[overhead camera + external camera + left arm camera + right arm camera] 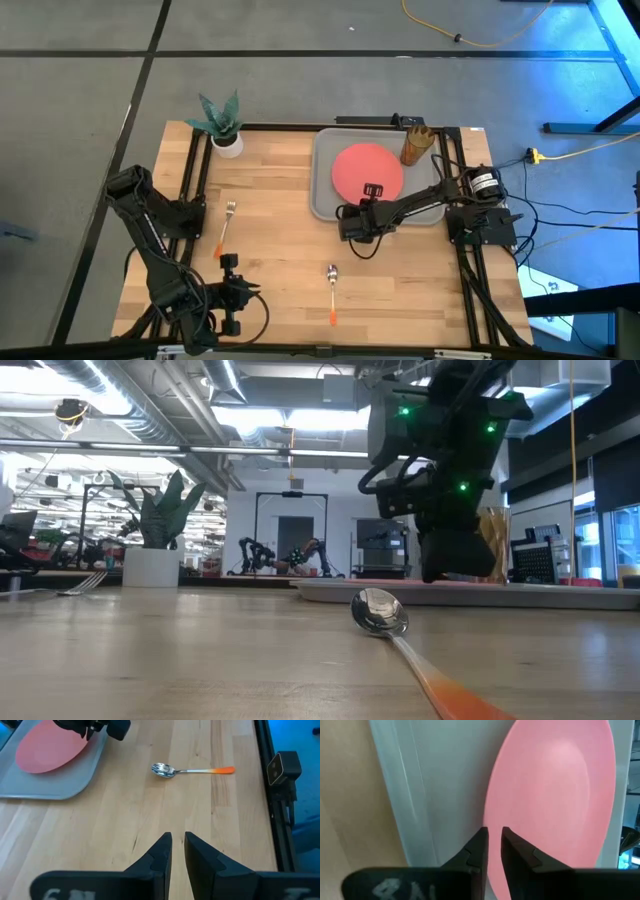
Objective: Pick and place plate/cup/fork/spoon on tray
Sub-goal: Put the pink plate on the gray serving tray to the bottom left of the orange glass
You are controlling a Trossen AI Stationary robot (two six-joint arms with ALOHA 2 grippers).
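The tray [325,150] lies at the far right of the table [280,250], close against the frame on that side. The plate [367,170] rests flat inside it, toward the middle. The cup [416,145] stands upright at the tray's far right corner (whether it sits inside the rim or just on it cannot be told from above).

The right gripper [491,840] is over the near edge of the tray, at the near rim of the plate. In its own wrist view its two fingers [475,851] stand close together with a narrow gap between them, pointing at the plate's edge where it meets the grey tray floor. Nothing is seen between them; the plate lies free.

The spoon [332,290] lies on the bare wood near the front edge, bowl toward the tray, orange handle toward the front. It is well apart from the tray.

The fork [226,228] lies on the wood toward the left, tines pointing to the far side, handle toward the front.

The left gripper [178,851] waits at the front left corner, well above the table, facing across toward the spoon. Its fingers are nearly together, a thin slit between them, holding nothing.

A potted plant [224,125] stands at the far left corner.
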